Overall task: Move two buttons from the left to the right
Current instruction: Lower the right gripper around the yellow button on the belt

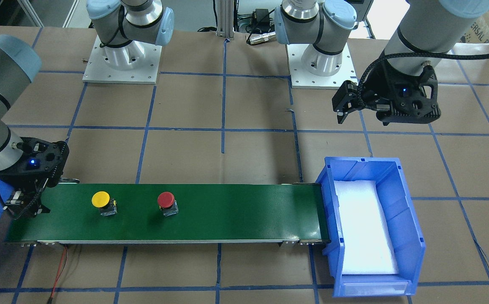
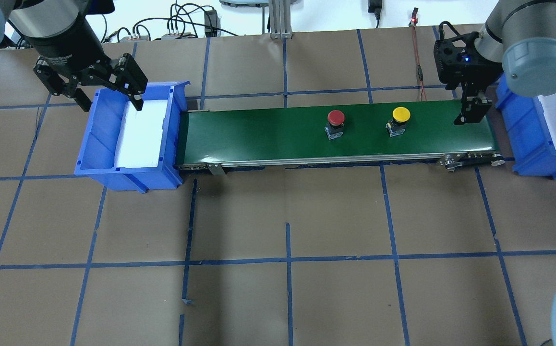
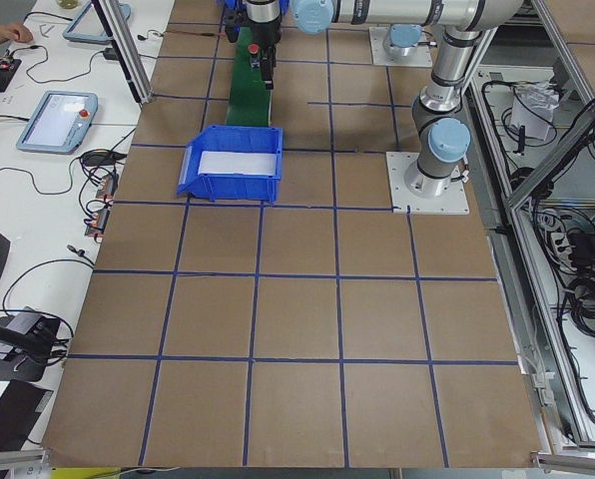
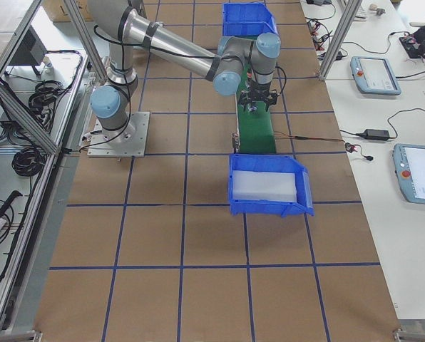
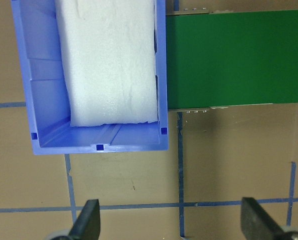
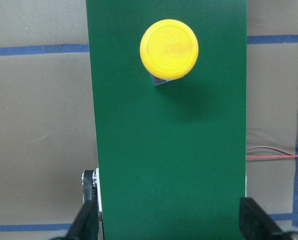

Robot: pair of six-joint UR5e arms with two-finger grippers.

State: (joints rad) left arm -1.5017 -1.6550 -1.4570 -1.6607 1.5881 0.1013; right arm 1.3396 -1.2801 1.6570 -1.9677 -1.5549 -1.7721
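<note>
Both buttons are sitting on the green conveyor belt (image 2: 259,134) in the right half of the overhead view. The yellow button (image 2: 401,114) stands between the red button (image 2: 336,117) and the right gripper (image 6: 170,222), which hangs over the belt's right end spread wide, holding nothing. Upper left, the left gripper (image 2: 112,105) is spread wide and empty too, over the far rim of the foam-lined blue bin (image 2: 100,144) butted against the belt's left end.

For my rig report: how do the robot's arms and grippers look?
The left arm and right arm are silver-grey tubes with pale blue joint caps; the left carries a black braided cable. The left gripper and right gripper are black, two-fingered, each with a blue light.
</note>
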